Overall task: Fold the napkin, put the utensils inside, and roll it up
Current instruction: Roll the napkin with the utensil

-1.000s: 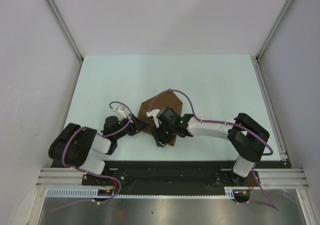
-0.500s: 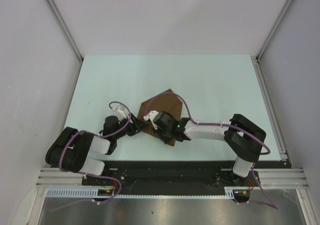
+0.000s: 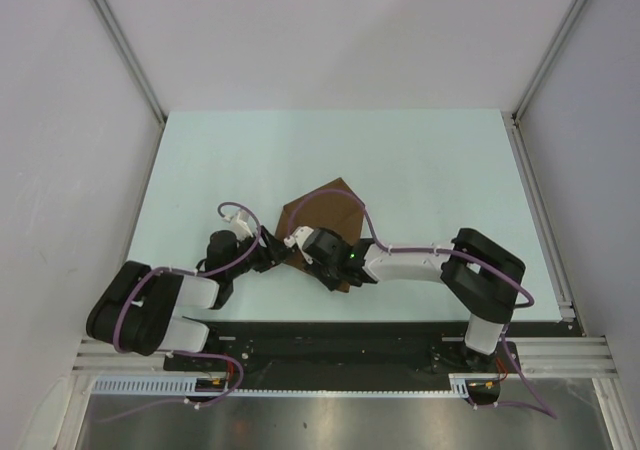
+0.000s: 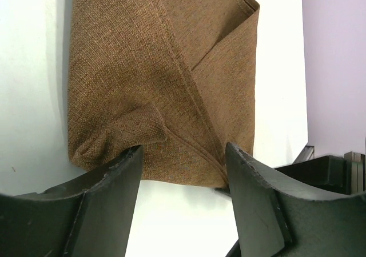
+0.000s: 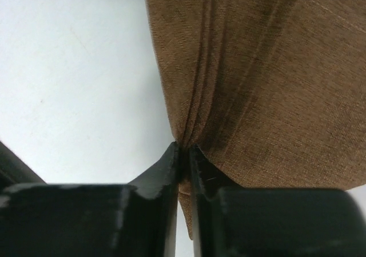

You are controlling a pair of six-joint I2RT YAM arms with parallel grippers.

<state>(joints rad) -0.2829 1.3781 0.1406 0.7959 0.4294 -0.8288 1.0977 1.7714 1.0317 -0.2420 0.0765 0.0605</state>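
The napkin [image 3: 335,205] is laid folded on the pale surface [image 3: 430,160], around the middle and towards the near edge, with one layer lapped over another along a diagonal hem. The jaws of the left arm [image 3: 180,290] are spread at the napkin's near left edge, one tip to each side of a folded corner, and nothing is gripped between them. The jaws of the right arm [image 3: 410,260] are pressed together on the same edge, where the cloth is pinched and drawn into creases that run from the pinch.
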